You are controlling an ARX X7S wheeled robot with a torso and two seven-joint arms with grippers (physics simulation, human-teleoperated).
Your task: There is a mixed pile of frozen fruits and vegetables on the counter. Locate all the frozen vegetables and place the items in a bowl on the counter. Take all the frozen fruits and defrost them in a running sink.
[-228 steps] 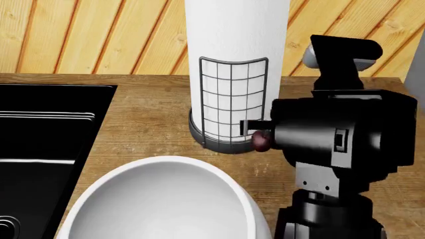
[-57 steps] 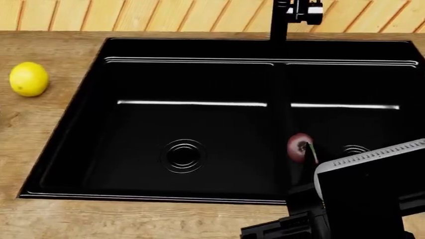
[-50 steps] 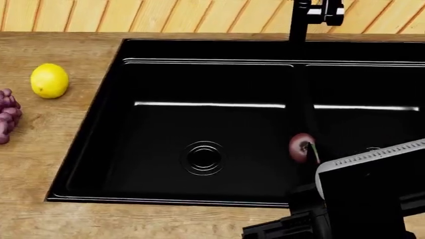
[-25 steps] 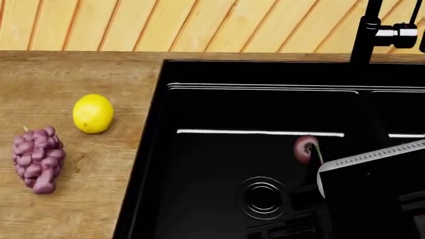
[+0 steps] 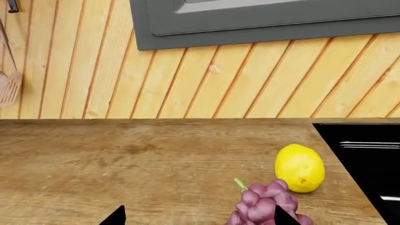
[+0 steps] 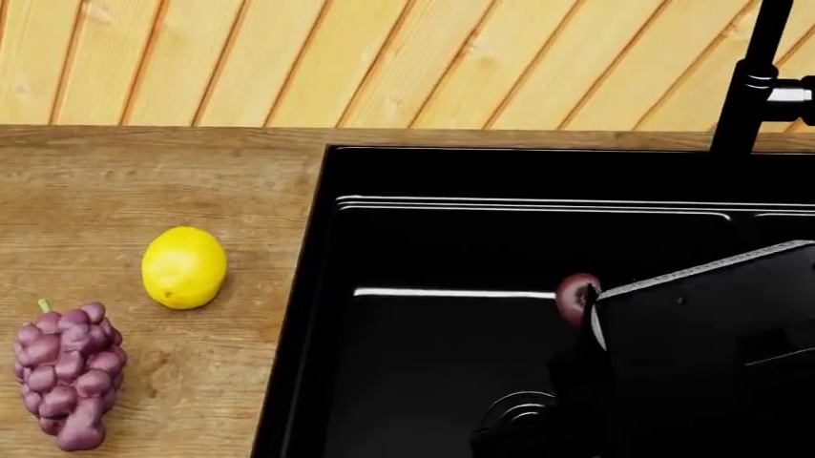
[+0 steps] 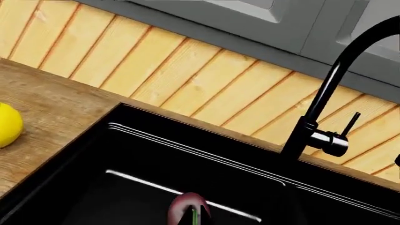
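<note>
A dark red cherry (image 6: 575, 298) hangs above the black sink (image 6: 421, 248), and my right gripper (image 6: 582, 307) is shut on it. In the right wrist view the cherry (image 7: 189, 208) shows its green stem against the dark basin, with the gripper (image 7: 191, 216) hard to make out. A yellow lemon (image 6: 185, 267) and a pinkish-purple grape bunch (image 6: 67, 374) lie on the wooden counter (image 6: 153, 181) left of the sink. My left gripper (image 5: 200, 218) is open low over the counter, with the grapes (image 5: 265, 206) ahead of one fingertip and the lemon (image 5: 300, 167) just beyond. The bowl and the frozen vegetables are out of view.
A black faucet (image 6: 751, 86) rises at the back right of the sink, also seen as a curved faucet (image 7: 319, 103) in the right wrist view. A pale plank wall (image 6: 382, 57) backs the counter. A utensil (image 5: 7, 84) hangs on the wall far left.
The head view has swung left along the counter, from the bowl and paper roll to the sink; lemon and grapes have come into view. The cherry has stayed in the right gripper throughout.
</note>
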